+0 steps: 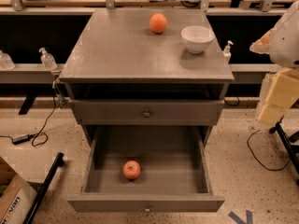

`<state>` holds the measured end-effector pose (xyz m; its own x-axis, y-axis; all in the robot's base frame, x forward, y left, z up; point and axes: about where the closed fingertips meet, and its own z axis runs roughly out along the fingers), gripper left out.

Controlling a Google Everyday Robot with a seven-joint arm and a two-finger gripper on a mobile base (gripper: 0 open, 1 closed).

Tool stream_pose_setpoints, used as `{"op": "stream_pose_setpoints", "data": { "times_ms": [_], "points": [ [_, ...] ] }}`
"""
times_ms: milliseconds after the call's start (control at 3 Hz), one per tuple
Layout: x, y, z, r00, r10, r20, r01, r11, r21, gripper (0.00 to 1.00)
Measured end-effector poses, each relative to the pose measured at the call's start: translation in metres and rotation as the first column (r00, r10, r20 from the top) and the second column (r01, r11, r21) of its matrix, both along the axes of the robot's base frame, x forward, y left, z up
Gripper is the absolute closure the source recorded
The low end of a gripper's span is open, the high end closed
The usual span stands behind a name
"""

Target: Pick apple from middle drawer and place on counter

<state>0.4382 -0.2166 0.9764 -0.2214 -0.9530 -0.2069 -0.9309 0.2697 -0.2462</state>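
— Listing left to right: what is there?
— One apple (131,170), on the pulled-out middle drawer (173,162) floor, left of centre. On the counter (117,50): one orange (158,23), one bowl (197,38).
— Gripper?
— One gripper (279,97), right edge, partly cut off; well apart from the apple, up and right. Wide or narrow: I cannot say.

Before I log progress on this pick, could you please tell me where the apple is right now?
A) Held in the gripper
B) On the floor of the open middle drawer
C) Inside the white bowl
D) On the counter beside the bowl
B: the apple lies on the floor of the open middle drawer. The counter carries an orange and a white bowl, and the gripper is off at the right edge, apart from the apple.
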Motion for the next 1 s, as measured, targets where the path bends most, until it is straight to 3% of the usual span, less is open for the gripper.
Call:
{"op": "stream_pose_setpoints", "data": {
  "times_ms": [667, 1000],
  "points": [
    [0.004, -0.002, -0.013, 0.9996, -0.012, 0.024, 0.012, 0.999, 0.039, 0.0],
    [0.02, -0.002, -0.05, 0.9976, -0.028, 0.063, 0.017, 0.986, 0.169, 0.0]
  ]
}}
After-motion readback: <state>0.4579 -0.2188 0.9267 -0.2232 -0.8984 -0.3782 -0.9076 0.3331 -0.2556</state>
